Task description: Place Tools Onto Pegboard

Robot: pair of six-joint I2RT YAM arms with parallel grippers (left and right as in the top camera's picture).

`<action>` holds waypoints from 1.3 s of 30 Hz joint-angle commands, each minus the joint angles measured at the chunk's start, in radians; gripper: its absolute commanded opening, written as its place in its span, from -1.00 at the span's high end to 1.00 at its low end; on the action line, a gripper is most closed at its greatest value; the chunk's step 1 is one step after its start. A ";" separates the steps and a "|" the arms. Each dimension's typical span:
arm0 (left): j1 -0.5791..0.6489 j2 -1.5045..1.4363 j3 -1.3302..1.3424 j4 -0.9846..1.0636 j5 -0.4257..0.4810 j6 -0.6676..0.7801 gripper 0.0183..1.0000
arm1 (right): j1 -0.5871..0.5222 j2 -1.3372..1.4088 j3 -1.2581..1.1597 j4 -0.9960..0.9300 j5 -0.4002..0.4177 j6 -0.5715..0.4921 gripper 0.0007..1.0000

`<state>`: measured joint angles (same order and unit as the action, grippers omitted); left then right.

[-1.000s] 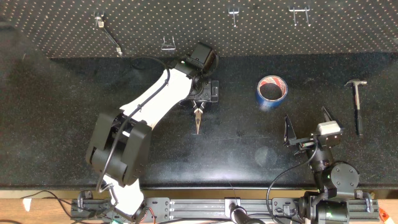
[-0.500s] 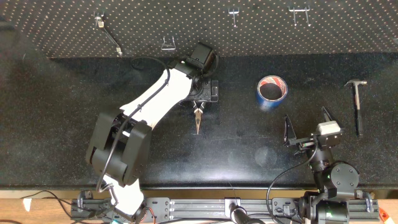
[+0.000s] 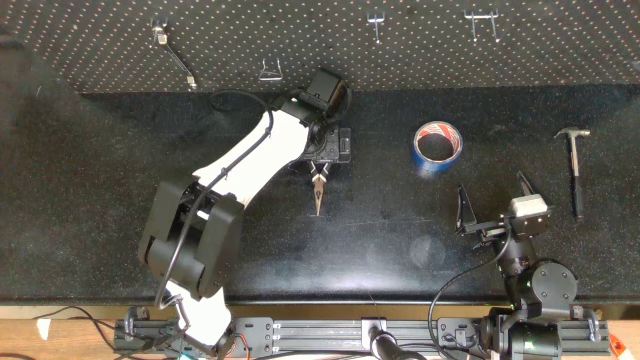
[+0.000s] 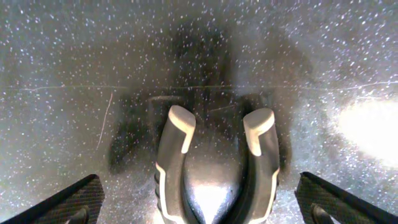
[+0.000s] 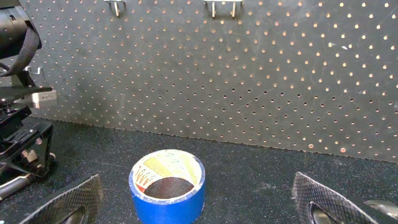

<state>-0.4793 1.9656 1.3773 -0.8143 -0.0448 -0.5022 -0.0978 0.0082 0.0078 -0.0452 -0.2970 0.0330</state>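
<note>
1. Left gripper (image 4: 198, 185): fingers spread wide either side of the pliers (image 4: 214, 165) handles, gripping nothing. The pliers lie flat on the black table (image 3: 400, 250), near the pegboard (image 3: 330, 40).
2. Right gripper (image 3: 491, 190): fingers wide apart, holding nothing, with the blue tape roll (image 5: 166, 186) ahead of it.
3. Hammer (image 3: 574, 175): flat on the table, at its right end.

This is a workshop-style robot test bench. A black pegboard (image 3: 400, 50) with metal hooks (image 3: 375, 20) backs a dark speckled worktop (image 3: 100, 200). A hammer (image 3: 574, 170), pliers (image 3: 318, 190) and a tape roll (image 3: 437, 147) are on it. 2 arms (image 3: 250, 160) stand on a cabled rail (image 3: 300, 330) at the front.
</note>
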 commanded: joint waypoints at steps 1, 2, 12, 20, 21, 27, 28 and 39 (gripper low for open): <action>0.002 0.020 0.018 0.003 -0.014 -0.017 -1.00 | 0.006 -0.007 -0.004 -0.003 0.000 0.015 -0.99; 0.002 0.021 0.018 0.003 -0.014 -0.017 -1.00 | 0.006 -0.007 -0.004 -0.003 0.000 0.015 -0.99; 0.001 0.025 0.018 0.011 -0.005 -0.017 -1.00 | 0.006 -0.007 -0.004 -0.003 0.001 0.015 -0.99; 0.000 0.037 0.018 0.010 0.002 -0.018 -1.00 | 0.006 -0.007 -0.004 -0.003 0.000 0.015 -0.99; 0.000 0.037 0.018 0.011 0.005 -0.018 -1.00 | 0.006 -0.007 -0.004 -0.003 0.000 0.015 -0.99; 0.000 0.037 0.018 0.011 0.005 -0.017 -0.87 | 0.006 -0.007 -0.004 -0.003 0.000 0.015 -0.99; 0.000 0.037 0.018 0.011 0.005 -0.018 -0.71 | 0.006 -0.007 -0.004 -0.003 0.000 0.015 -0.99; 0.001 0.037 0.018 0.011 0.005 -0.017 0.16 | 0.006 -0.007 -0.004 -0.003 0.000 0.015 -0.99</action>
<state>-0.4793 1.9862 1.3773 -0.8047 -0.0433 -0.5175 -0.0978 0.0082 0.0078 -0.0452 -0.2970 0.0330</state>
